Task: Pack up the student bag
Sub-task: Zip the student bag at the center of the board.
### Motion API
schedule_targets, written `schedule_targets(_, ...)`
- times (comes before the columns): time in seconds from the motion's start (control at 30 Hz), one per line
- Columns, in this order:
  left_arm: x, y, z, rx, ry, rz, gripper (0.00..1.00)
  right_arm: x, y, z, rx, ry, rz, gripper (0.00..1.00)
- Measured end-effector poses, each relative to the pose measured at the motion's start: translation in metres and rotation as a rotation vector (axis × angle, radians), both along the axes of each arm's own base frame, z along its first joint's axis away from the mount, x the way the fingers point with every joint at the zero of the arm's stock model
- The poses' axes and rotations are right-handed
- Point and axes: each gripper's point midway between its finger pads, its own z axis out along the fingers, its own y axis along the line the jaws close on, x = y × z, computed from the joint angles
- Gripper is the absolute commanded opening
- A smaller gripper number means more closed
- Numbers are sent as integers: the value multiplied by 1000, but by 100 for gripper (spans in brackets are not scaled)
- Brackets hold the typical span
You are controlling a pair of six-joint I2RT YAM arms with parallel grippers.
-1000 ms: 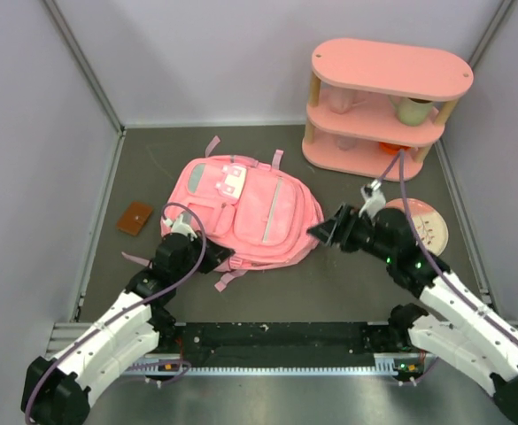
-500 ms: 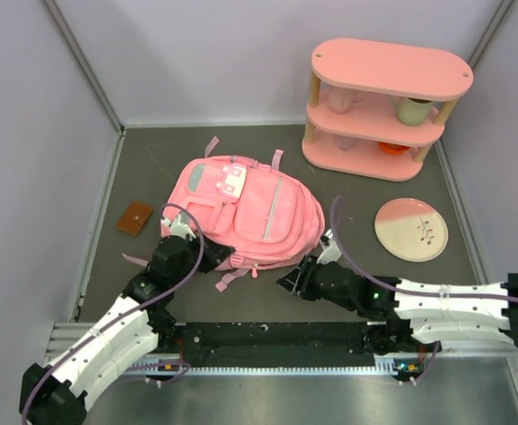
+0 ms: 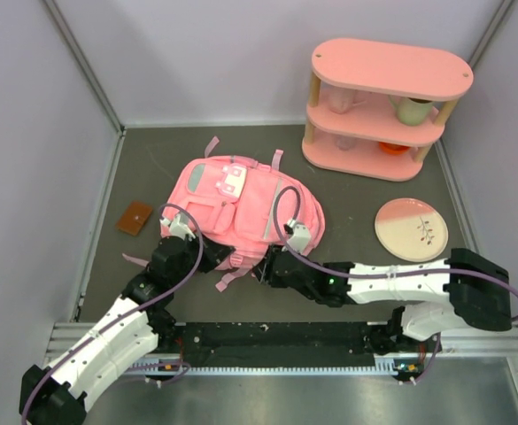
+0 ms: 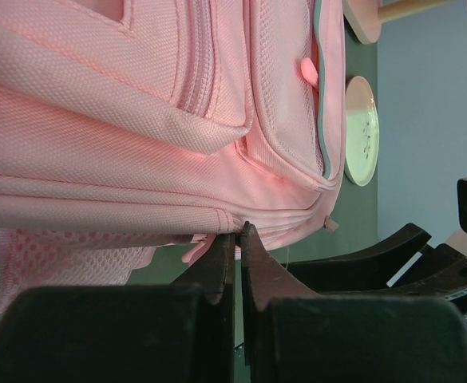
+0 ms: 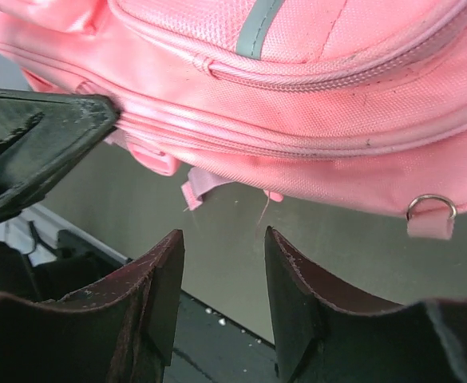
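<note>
Mostly pink student bag [image 3: 241, 205], grey-striped, mint-trimmed.

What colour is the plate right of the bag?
Plate: part pink, part cream, with a dark sprig; top external view.

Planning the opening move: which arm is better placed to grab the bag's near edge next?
Right. The right fingers stand open just short of the student bag's near edge, a pink tab ahead of their gap; the left fingers are shut there.
</note>
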Motion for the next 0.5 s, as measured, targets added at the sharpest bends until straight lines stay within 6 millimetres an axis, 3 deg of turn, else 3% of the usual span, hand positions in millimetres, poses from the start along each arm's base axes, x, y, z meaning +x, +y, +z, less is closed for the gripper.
schedule_targets(0.27,0,1,-1,9,-4,-2,0,-1,13,-28,-166,-5,43,42)
schedule_targets(0.5,0,1,-2,18,-4,-3,0,-2,42,-21,-287,-79,69,38)
